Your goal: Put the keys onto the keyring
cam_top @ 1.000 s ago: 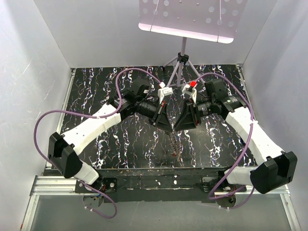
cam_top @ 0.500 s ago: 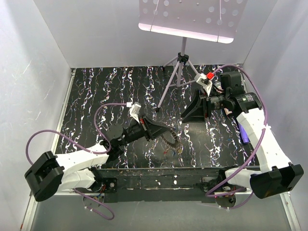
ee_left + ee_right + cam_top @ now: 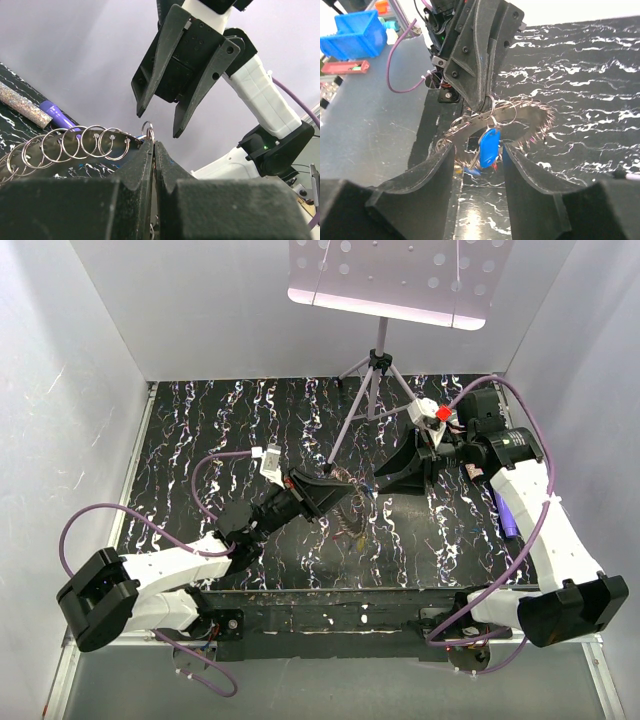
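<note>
Tight clamp by left hand (image 3: pixel 154 143) on the keyring (image 3: pixel 82 145); right hand (image 3: pixel 157 125) spread, empty. The blue key (image 3: pixel 489 146) dangles and looks light, slick, swingy. Best pinch its plastic head.

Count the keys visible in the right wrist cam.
1 for certain: a blue-headed key hanging from the keyring pinched by the left hand, seen between the right hand's fingers. Small blue and red bits beneath it may be more keys, mostly hidden.
</note>
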### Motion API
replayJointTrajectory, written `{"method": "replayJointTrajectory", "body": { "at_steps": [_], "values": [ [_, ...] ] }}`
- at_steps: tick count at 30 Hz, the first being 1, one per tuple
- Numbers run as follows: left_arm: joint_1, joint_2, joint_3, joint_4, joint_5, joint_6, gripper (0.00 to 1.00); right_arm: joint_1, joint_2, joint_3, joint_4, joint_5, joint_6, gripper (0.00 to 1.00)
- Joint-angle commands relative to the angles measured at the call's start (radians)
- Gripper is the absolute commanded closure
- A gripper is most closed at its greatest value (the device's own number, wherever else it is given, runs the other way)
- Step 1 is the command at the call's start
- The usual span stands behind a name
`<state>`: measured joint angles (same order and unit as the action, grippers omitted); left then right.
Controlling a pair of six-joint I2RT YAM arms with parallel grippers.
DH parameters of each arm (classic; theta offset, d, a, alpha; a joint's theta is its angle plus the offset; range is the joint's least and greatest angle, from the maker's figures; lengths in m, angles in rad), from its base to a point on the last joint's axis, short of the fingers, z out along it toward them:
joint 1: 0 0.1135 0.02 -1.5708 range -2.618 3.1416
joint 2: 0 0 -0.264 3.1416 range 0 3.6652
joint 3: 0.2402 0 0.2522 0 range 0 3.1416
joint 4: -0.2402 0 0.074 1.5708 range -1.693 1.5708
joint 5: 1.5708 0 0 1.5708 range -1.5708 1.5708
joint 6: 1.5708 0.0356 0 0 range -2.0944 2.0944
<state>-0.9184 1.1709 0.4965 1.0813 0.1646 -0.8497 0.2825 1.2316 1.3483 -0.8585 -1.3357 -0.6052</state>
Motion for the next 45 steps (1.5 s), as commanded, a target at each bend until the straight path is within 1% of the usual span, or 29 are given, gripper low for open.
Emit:
{"method": "replayJointTrajectory", "body": {
  "at_steps": [1, 3, 6, 11, 17, 19, 22, 27, 29, 33, 35, 42, 45],
  "values": [
    [-0.004, -0.025, 0.065, -0.015, 0.032, 0.0, 1.0, 0.0, 0.019, 0.06, -0.168, -0.097, -0.333, 0.47],
    [-0.005, -0.022, 0.068, -0.015, 0.052, 0.003, 1.0, 0.003, 0.025, 0.058, -0.186, -0.112, -0.384, 0.45],
    [-0.004, -0.02, 0.08, -0.029, 0.067, 0.001, 1.0, 0.012, 0.034, 0.064, -0.188, -0.108, -0.383, 0.45],
    [-0.004, -0.007, 0.096, -0.037, 0.084, -0.005, 1.0, 0.046, 0.04, 0.064, -0.177, -0.095, -0.332, 0.48],
    [-0.004, -0.004, 0.094, -0.029, 0.087, -0.011, 1.0, 0.05, 0.034, 0.058, -0.113, -0.086, -0.234, 0.54],
    [-0.004, -0.005, 0.088, -0.02, 0.084, -0.009, 1.0, 0.052, 0.031, 0.058, -0.105, -0.086, -0.213, 0.59],
    [-0.004, -0.01, 0.079, -0.014, 0.07, -0.009, 1.0, 0.053, 0.023, 0.048, -0.086, -0.082, -0.179, 0.69],
    [-0.004, -0.002, 0.082, 0.0, 0.076, -0.018, 1.0, 0.058, 0.006, 0.009, 0.004, -0.046, -0.075, 0.75],
    [-0.004, 0.004, 0.082, 0.011, 0.076, -0.023, 1.0, 0.061, 0.005, 0.003, 0.032, -0.037, -0.044, 0.79],
    [-0.004, 0.012, 0.082, 0.038, 0.072, -0.029, 1.0, 0.073, 0.002, -0.003, 0.068, -0.007, 0.007, 0.9],
    [-0.004, 0.01, 0.079, 0.051, 0.059, -0.026, 1.0, 0.078, 0.002, -0.011, 0.088, 0.006, 0.042, 0.99],
    [-0.004, 0.001, 0.065, 0.094, 0.003, 0.012, 1.0, 0.096, -0.021, -0.051, 0.124, 0.026, 0.102, 0.99],
    [-0.004, 0.022, 0.079, 0.117, 0.004, 0.02, 1.0, 0.11, -0.027, -0.072, 0.165, 0.032, 0.157, 0.99]
  ]
}}
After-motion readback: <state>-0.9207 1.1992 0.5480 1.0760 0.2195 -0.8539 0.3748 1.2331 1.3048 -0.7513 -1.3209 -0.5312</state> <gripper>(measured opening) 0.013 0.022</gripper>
